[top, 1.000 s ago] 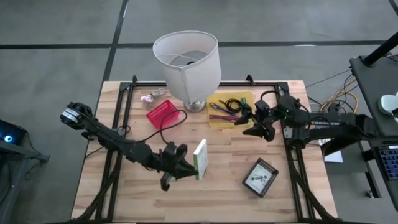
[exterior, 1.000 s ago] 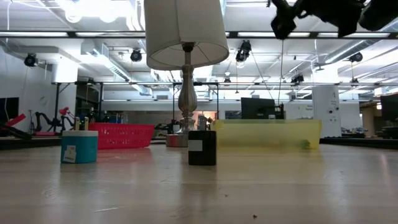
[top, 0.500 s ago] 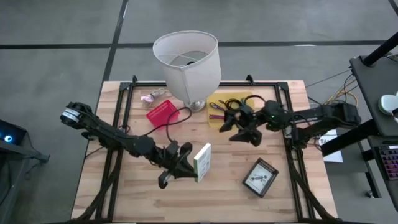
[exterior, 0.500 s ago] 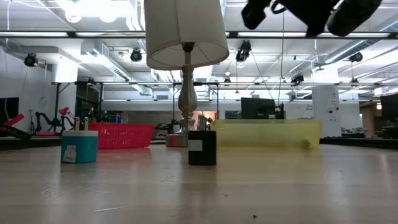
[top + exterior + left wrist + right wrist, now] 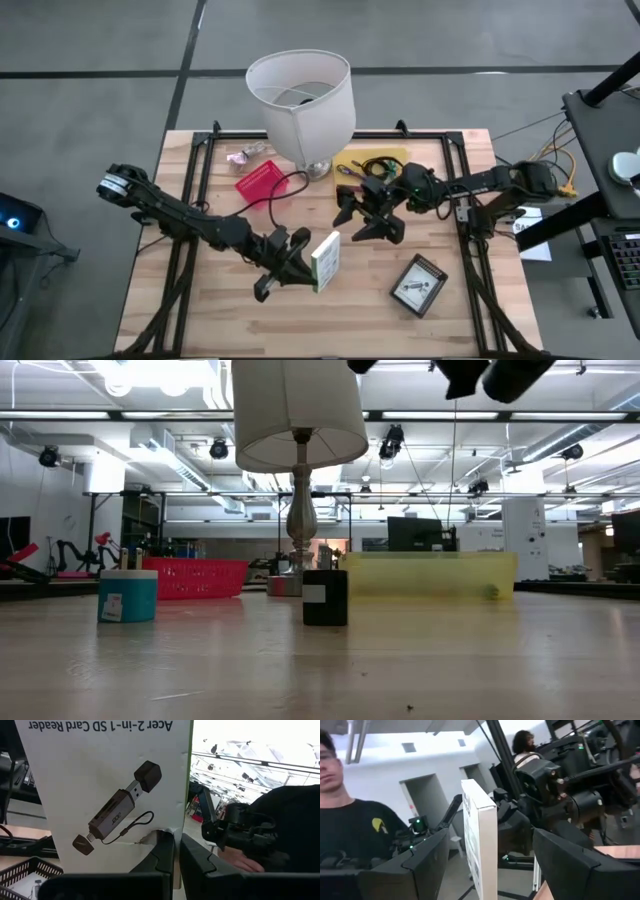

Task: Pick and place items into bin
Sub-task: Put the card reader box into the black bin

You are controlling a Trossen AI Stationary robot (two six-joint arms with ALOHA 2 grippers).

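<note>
A white card-reader box [image 5: 325, 260] with a green side is lifted above the table's middle, and my left gripper [image 5: 295, 262] is shut on it. The left wrist view shows its printed face [image 5: 115, 795]. My right gripper [image 5: 358, 220] is open, just to the right of and beyond the box, apart from it. In the right wrist view the box [image 5: 480, 840] stands edge-on ahead of the open fingers [image 5: 427, 855]. The yellow bin [image 5: 395, 157] at the far right holds purple sticks and a black cable. My left gripper pinches the box's edge [image 5: 165, 834] between its two fingers, where the cardboard is creased. The fingers come about level from the table's left. The box is lifted clear of the table, on edge and slightly tilted.
A white lamp [image 5: 300, 100] stands at the far middle. A red basket [image 5: 258, 182] and a pink wrapper [image 5: 243, 155] lie to its left. A black basket with a white card-reader box in it stands near right. The low view shows a teal tub [image 5: 128, 596] and a black cube [image 5: 325, 597].
My right gripper has gone from above the yellow bin toward the table's left and somewhat nearer, to the held box, staying open. My left gripper has turned a little, tilting the box, and still holds it.
</note>
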